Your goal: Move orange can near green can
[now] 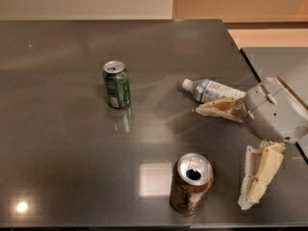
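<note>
The orange can (191, 183) stands upright near the front edge of the dark table (62, 143), its silver top showing the pull-tab hole. The green can (116, 84) stands upright far off, toward the back left. My gripper (220, 158) is at the right, just right of the orange can and not touching it. It is open wide and empty. One cream finger (220, 109) points left behind the can. The other finger (257, 177) points down beside it.
A clear plastic water bottle (214, 89) lies on its side at the right, just behind my upper finger. The table's right edge (250, 66) runs close behind my arm. The front edge is right below the orange can.
</note>
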`<state>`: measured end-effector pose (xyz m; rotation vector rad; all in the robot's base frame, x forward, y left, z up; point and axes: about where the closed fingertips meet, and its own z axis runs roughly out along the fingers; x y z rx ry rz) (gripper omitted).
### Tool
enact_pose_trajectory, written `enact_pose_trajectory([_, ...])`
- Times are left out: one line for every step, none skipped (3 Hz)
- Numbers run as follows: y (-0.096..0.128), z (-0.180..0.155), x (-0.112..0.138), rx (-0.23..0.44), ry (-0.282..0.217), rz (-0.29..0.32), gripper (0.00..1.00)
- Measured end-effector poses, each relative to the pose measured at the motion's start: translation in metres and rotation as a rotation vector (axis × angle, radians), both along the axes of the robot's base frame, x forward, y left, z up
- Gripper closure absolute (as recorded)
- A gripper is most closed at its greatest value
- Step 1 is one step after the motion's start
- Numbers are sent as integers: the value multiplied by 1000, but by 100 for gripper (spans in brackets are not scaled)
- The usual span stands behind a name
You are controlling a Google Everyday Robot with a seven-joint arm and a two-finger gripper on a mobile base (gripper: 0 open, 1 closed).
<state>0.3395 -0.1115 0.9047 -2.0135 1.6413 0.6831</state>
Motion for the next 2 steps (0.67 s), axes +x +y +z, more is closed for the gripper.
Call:
enact_pose_trajectory([13, -5, -12, 46, 18, 30, 0])
enact_pose_trajectory([27, -11, -24, 79, 41, 59, 0])
